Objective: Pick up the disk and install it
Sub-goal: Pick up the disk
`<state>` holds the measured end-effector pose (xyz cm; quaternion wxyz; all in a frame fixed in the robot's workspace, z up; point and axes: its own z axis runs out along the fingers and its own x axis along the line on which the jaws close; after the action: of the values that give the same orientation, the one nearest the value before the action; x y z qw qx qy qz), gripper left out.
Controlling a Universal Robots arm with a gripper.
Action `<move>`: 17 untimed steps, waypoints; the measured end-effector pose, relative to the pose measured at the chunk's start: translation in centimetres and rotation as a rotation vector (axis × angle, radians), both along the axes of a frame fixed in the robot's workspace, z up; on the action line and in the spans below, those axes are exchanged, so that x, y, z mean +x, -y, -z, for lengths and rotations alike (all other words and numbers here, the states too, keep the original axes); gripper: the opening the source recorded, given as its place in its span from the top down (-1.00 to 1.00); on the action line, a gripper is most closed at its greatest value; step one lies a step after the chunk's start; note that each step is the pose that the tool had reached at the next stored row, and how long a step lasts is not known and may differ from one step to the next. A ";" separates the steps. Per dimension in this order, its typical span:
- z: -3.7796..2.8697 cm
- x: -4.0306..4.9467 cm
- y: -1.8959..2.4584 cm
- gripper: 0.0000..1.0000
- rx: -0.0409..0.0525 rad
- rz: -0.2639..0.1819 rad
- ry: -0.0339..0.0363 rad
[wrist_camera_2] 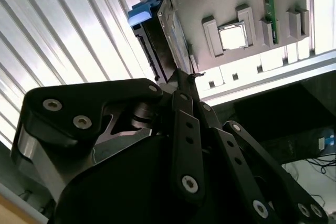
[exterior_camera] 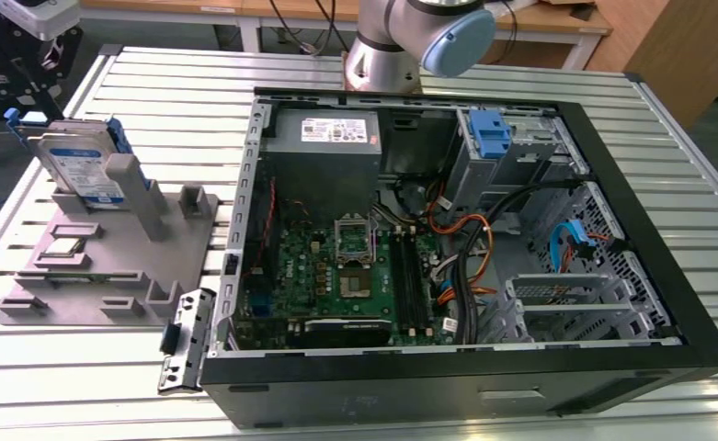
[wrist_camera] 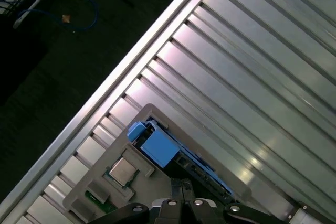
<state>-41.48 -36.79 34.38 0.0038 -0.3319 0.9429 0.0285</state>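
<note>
Surface: ribbed aluminium table [exterior_camera: 175, 73], long parallel slats, bright and reflective. Dark floor [wrist_camera: 47, 87] beyond its edge in the first wrist view; wooden furniture [exterior_camera: 689, 46] behind in the exterior view.

Item, computer case [exterior_camera: 692, 342]: black sheet-metal tower on its side, panel off. Contents: green motherboard [exterior_camera: 334, 266], grey power-supply box [exterior_camera: 328, 138], loose cables, blue plastic latch [exterior_camera: 490, 133].

Item, fixture plate [exterior_camera: 201, 246]: flat matte grey slab with raised blocks, on the table at the exterior view's left of the case. A square metal-lidded processor chip [exterior_camera: 64, 246] sits in one recess.

Item, disk [exterior_camera: 83, 170]: flat silver-metal rectangle, white and blue label, blue plastic rails. It stands on edge between grey uprights on the fixture plate, outside the case.

Item, gripper [exterior_camera: 38, 92]: black, bolted linkage arms, just above the disk's upper edge; contact cannot be told. Jaw state: fully shut, on nothing.
</note>
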 end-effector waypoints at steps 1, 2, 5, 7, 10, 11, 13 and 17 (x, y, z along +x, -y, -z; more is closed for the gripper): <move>0.00 0.00 0.00 0.80 -0.0001 -0.018 -0.0001; 0.00 0.00 0.00 0.80 0.0000 -0.036 0.0000; 0.01 0.00 0.00 0.80 0.0000 -0.090 0.0000; 0.02 0.00 0.00 0.80 0.0000 -0.128 0.0000; 0.03 0.00 0.00 0.80 0.0000 -0.181 0.0000; 0.04 0.00 0.00 0.80 0.0000 -0.199 0.0000; 0.04 0.00 0.00 0.80 0.0000 -0.236 0.0000; 0.06 0.00 0.00 0.80 0.0000 -0.308 -0.0001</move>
<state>-41.49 -36.79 34.31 -0.0007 -0.4728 0.8807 0.0287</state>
